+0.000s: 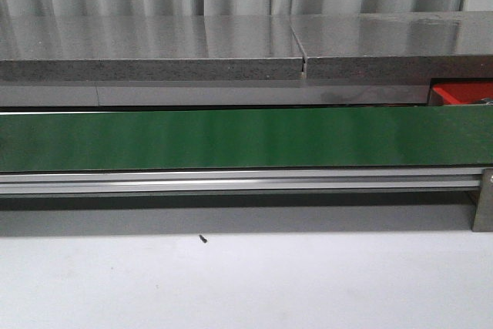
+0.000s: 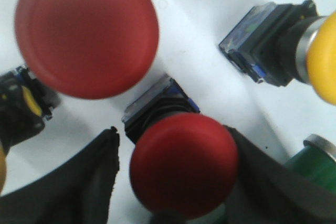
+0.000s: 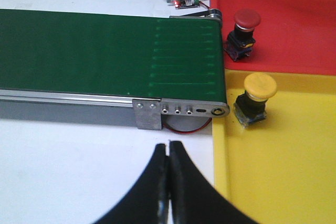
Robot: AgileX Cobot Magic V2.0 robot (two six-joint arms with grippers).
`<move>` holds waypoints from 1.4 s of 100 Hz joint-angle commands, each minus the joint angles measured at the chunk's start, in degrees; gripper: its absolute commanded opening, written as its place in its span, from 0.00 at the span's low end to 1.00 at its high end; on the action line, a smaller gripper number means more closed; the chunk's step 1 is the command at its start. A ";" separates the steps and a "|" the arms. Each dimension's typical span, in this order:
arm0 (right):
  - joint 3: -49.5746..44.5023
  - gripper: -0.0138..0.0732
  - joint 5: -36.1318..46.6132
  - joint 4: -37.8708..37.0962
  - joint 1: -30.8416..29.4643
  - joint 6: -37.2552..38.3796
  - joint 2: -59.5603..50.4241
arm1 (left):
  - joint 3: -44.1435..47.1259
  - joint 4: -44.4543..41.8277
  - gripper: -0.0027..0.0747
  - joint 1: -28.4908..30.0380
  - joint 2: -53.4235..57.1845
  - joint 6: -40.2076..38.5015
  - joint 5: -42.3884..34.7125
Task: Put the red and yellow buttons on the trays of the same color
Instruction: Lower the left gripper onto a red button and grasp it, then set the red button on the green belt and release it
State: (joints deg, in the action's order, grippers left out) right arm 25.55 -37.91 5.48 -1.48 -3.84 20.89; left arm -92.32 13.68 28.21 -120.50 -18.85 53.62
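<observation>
My left pincer [image 2: 181, 203] stood spread, its two dark fingers [image 2: 73, 182] flanking a red button [image 2: 184, 163] low in the middle of the left wrist picture. The red cap sat right between them, though I could not tell whether either finger touched it. Its black base [image 2: 152, 103] ran up and to the left, so the long axis lay tilted away from me and the cap was what my fingers would close on. A larger red button [image 2: 86, 32], blurred, filled the upper left, and a yellow button [image 2: 325, 59] lay on its side at the upper right, both apart from my fingers. My right pincer [image 3: 169, 182] was pressed together on nothing, low in the middle of its picture. Above and to its right lay the yellow tray [image 3: 294, 182] with one yellow button [image 3: 260, 90] standing in it, and beyond that the red tray [image 3: 294, 40] with one red button [image 3: 247, 22]. I judged the left arm nearer the work, with the red tray the place to carry this button.
</observation>
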 commanded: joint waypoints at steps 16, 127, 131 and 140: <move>1.49 0.03 4.08 -0.31 0.11 -0.28 0.28 | -1.65 1.09 0.33 0.17 3.56 1.49 -0.13; 1.49 0.03 4.08 -0.31 0.11 -0.28 0.28 | 11.74 -6.03 0.33 -6.26 26.35 16.34 -1.94; 1.49 0.03 4.08 -0.31 0.11 -0.28 0.28 | 11.74 -6.03 0.33 -7.04 26.35 16.34 -1.94; 1.49 0.03 4.08 -0.31 0.11 -0.28 0.28 | 11.74 -6.30 0.33 -8.44 25.94 16.34 -2.67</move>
State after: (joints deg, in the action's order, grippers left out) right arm 25.55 -37.91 5.48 -1.48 -3.84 20.89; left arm -79.22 7.09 21.04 -97.12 -2.70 53.78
